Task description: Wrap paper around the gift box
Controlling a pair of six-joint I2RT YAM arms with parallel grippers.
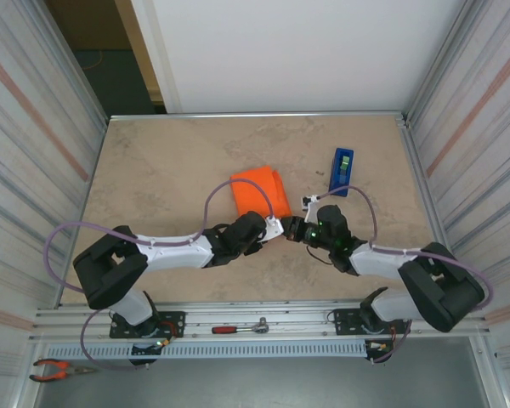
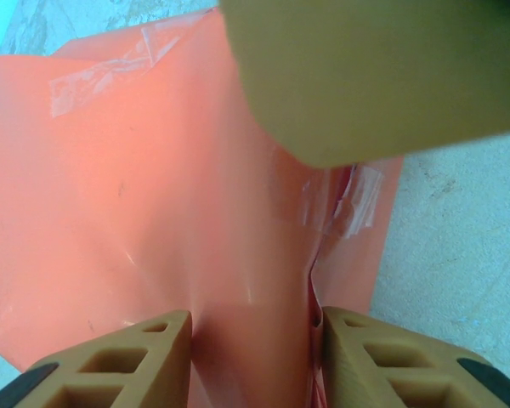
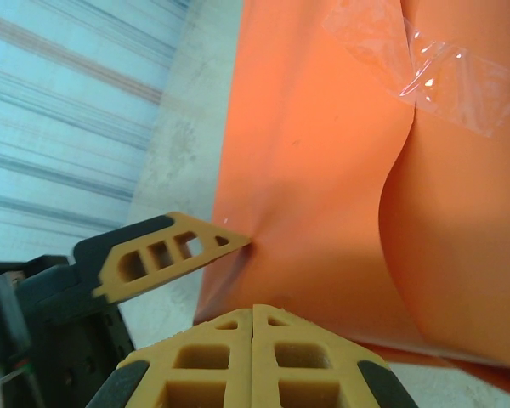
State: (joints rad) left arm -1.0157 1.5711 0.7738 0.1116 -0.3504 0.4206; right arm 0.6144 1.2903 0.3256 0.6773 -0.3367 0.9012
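The orange paper (image 1: 257, 191) lies folded into a packet in the middle of the table, and the gift box is hidden inside it. Clear tape (image 3: 433, 72) holds a seam, and more tape (image 2: 110, 68) sits on another face. My left gripper (image 2: 255, 319) is partly open at the packet's near end, with paper-covered bulk between both fingers (image 2: 110, 365). In the top view it (image 1: 276, 228) meets the packet's near right corner. My right gripper (image 3: 253, 308) is shut with nothing in it, just short of the paper's near edge, beside the left finger (image 3: 170, 251).
A blue tape dispenser (image 1: 342, 171) stands to the right of the packet. Metal walls close in the table on the left and right. A red-handled tool (image 1: 238, 327) lies on the front rail and pliers (image 1: 59, 368) lie at the bottom left.
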